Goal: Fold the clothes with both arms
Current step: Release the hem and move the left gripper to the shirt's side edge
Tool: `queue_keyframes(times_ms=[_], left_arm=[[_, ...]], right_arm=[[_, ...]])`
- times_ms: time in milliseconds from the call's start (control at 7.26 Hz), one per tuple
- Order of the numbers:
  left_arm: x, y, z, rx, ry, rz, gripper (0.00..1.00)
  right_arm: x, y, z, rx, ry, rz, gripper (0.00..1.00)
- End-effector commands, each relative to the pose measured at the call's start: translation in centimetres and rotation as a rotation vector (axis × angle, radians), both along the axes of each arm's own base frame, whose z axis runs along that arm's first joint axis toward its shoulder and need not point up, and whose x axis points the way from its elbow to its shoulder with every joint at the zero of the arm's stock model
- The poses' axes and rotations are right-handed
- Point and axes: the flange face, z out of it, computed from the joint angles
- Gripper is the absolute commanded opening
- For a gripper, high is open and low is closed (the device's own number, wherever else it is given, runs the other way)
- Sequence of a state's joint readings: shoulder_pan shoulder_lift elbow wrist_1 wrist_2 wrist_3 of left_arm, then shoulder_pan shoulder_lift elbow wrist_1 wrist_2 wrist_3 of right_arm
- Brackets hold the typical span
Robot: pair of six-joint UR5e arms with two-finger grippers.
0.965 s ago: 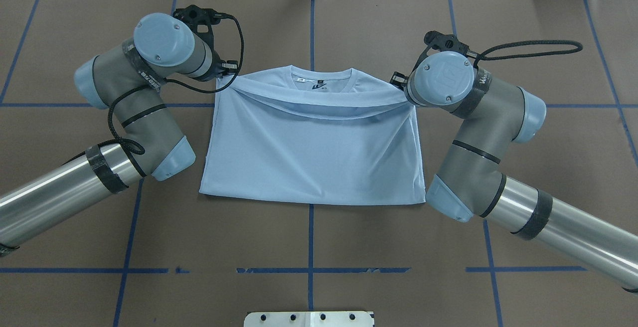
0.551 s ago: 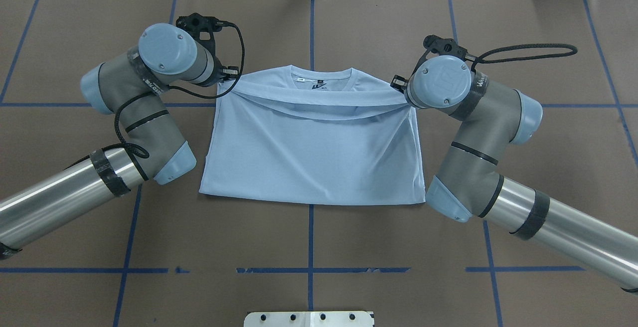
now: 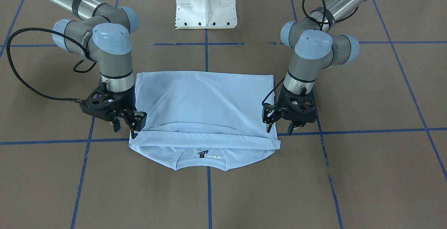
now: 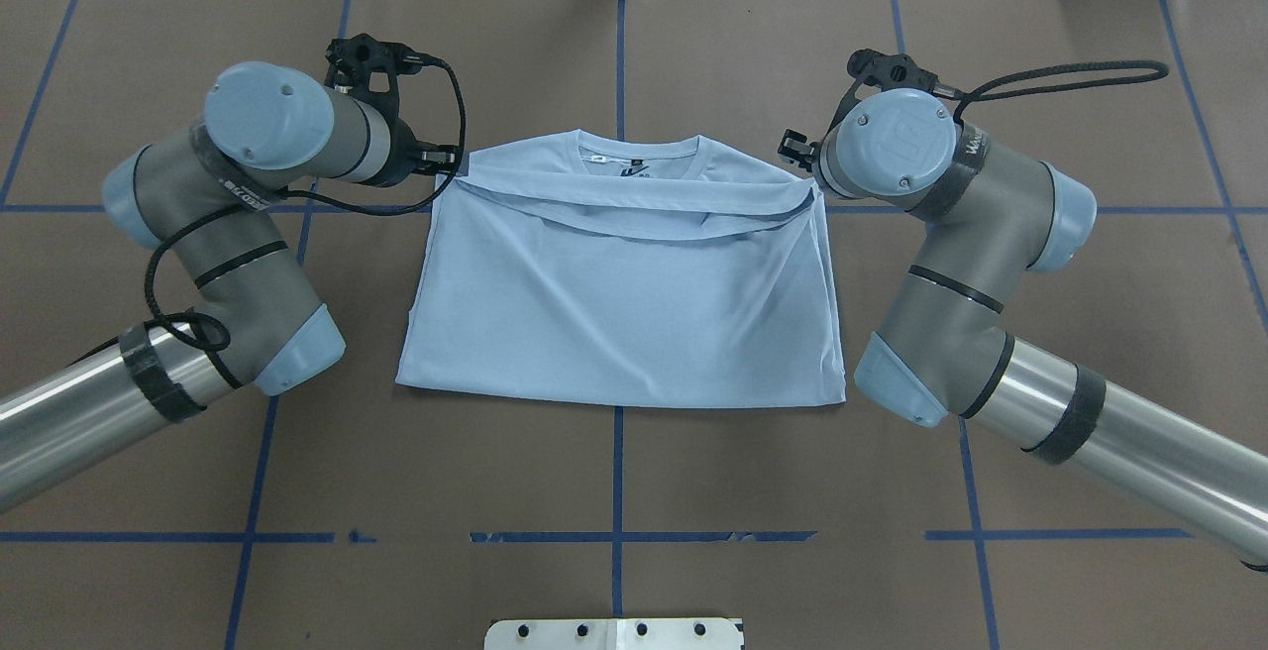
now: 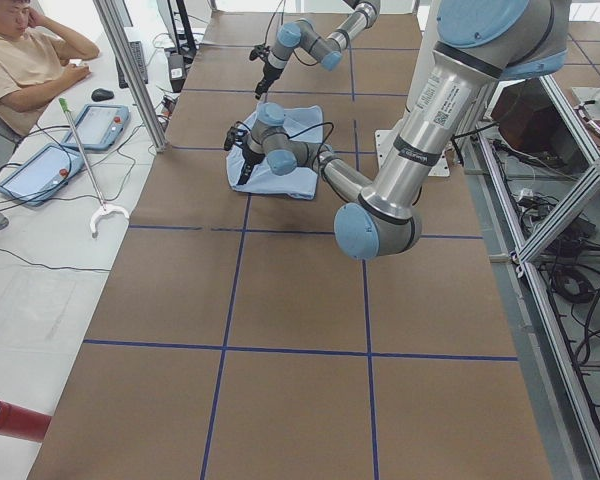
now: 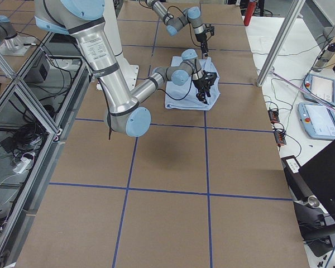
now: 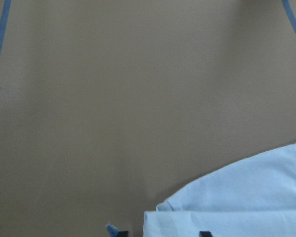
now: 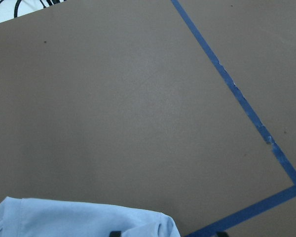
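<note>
- A light blue T-shirt (image 4: 624, 313) lies in the middle of a brown tabletop (image 4: 634, 491) marked with blue tape lines (image 4: 616, 472).
- The shirt is folded in half. Its lower part is turned up over the chest, and the fold line sits on the side nearest the robot.
- The turned-up hem (image 3: 206, 139) stops just short of the round collar (image 3: 200, 163), which points away from the robot. A small dark print (image 3: 203, 153) and a white tag (image 3: 216, 157) show just inside the neck.
- The top layer is loosely rippled and sags a little along the hem.
- The left arm (image 4: 228, 234) reaches in from the robot's left. The left gripper (image 3: 279, 128) hangs at the hem's corner on that side, with its fingers spread and pinching nothing.
- In the left wrist view, the cloth corner lies low in the picture, between the two fingertips.
- The right arm (image 4: 951, 234) mirrors it. The right gripper (image 3: 125, 129) is at the opposite hem corner, also spread. One finger (image 3: 137, 120) is over the shirt's edge and the other is off to the side, over bare tabletop.
- A white base (image 3: 206, 5) stands on the robot's side of the tabletop, well apart from the shirt.
- Beyond the tabletop's far edge, a seated person (image 5: 25, 60) leans on a white desk beside two control tablets (image 5: 40, 170).
</note>
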State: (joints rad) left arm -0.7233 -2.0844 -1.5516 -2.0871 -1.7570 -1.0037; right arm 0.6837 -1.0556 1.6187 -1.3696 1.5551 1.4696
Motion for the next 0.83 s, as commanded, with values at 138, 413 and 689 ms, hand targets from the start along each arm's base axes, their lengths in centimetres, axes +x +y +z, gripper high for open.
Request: queue_keyframes(times_ms=[138, 413, 689], left_arm=[[-1.4, 11.1, 1.3, 0.003, 0.053, 0.081, 1.00], [-0.5, 14.3, 3.3, -0.030, 0.033, 0.079, 0.96], [1.5, 16.7, 4.4, -0.066, 0.025, 0.074, 0.66]], right_arm=[[0.5, 0.0, 0.3, 0.041, -0.003, -0.026, 1.00], [0.4, 0.0, 0.2, 0.042, -0.004, -0.025, 1.00], [0.4, 0.0, 0.2, 0.042, -0.004, -0.025, 1.00]])
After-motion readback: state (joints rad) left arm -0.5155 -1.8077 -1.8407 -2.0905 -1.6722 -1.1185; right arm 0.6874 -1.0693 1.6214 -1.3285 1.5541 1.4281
